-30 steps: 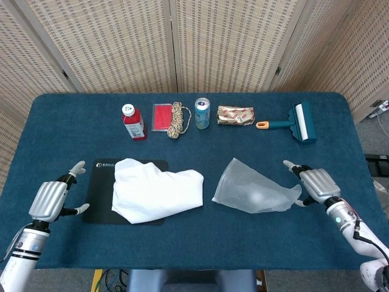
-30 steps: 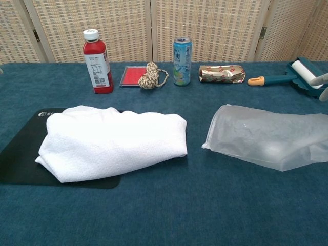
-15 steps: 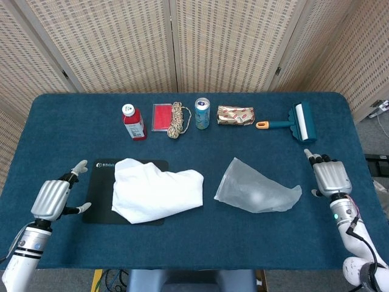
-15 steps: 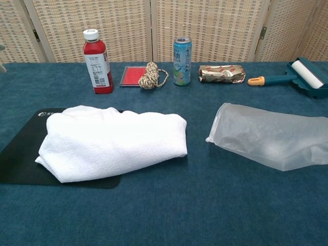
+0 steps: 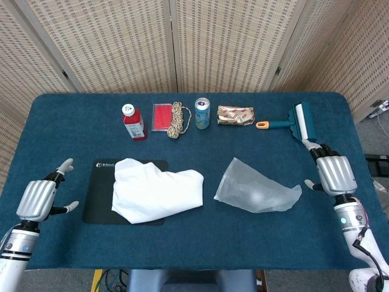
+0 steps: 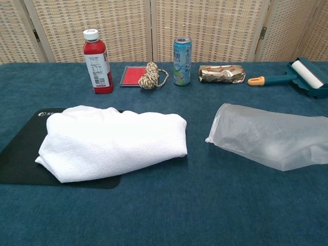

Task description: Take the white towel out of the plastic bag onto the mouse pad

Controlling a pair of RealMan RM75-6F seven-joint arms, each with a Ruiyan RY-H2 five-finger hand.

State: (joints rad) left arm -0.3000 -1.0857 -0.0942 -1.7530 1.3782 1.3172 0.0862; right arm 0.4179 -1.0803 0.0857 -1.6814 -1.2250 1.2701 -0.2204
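Here, from the head view, the white towel (image 5: 157, 193) lies crumpled mostly on the black mouse pad (image 5: 97, 201), its right part spilling onto the blue table (image 5: 61, 121). The plastic bag (image 5: 255, 191) lies flat, apart to its right. The left hand (image 5: 40, 199) hovers left of the pad, fingers apart, holding nothing; the right hand (image 5: 335, 174) does likewise beyond the bag. In the chest view neither hand shows; a red bottle (image 6: 97, 61), can (image 6: 182, 60) and lint roller (image 6: 302, 76) stand along the far edge.

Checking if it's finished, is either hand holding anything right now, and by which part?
Nothing is held. The left hand and right hand are both open, fingers apart, clear of the white towel and plastic bag.
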